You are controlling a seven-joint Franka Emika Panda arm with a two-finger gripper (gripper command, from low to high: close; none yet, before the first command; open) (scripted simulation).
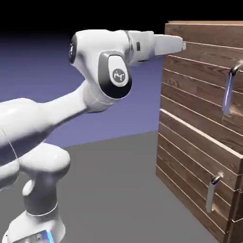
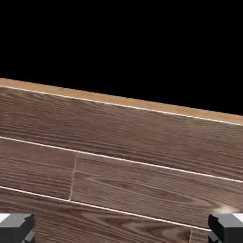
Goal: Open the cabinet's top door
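So the cabinet sat on the right side of the scene, on the grey tabletop, dark brown planks with pale seams. The top door looked shut, flush with the front, its long silver handle running vertically near the right edge. The shorter panel under it had its own little handle. The arm reached across from the left, with the claw level right at the cabinet's upper left corner, well apart from that long handle. Claw was wide open and empty: in the hand view both fingertips sat far apart with only planks between them.
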